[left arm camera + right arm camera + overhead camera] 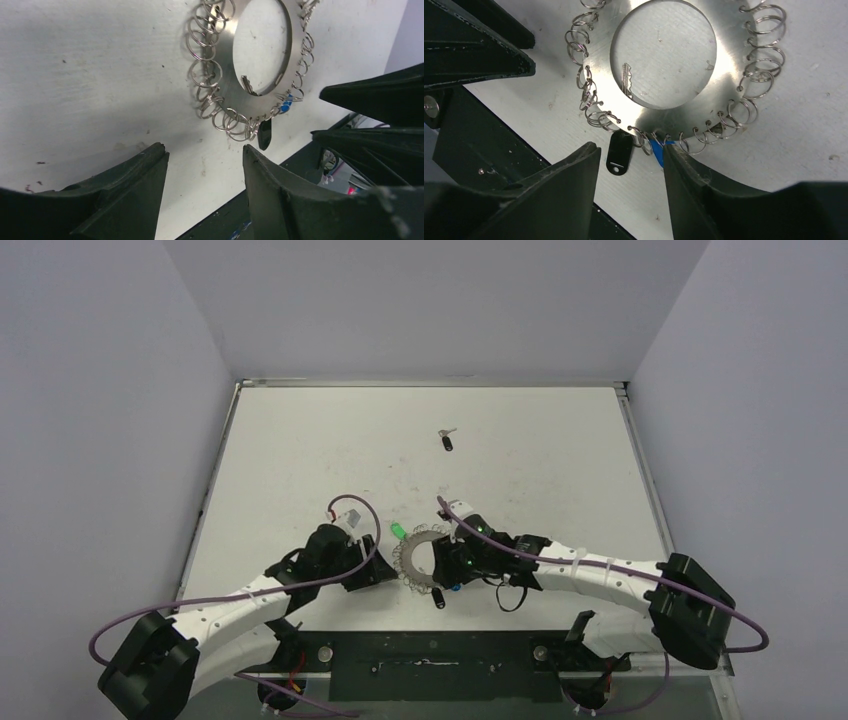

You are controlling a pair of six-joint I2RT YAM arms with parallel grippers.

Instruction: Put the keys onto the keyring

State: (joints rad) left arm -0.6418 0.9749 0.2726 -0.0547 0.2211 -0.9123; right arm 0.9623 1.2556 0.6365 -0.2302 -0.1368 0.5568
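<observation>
My left gripper (pixel 204 150) stood open and empty, just left of the keyring (pixel 729 75), which lay flat near the table's (pixel 300 460) near edge. One black-headed key (pixel 619 152) rested at its near rim. My right gripper (pixel 630 147) gaped empty above it. The other key (pixel 447 441) lay far off.

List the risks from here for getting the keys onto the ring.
1. The black-headed key at the keyring rim lies close to the near edge of the table; a nudge might push it off.
2. The right end effector straddles that key and the blue key; closing may catch the wrong one.
3. The left end effector crowds the same keyring and might bump the right one.
</observation>
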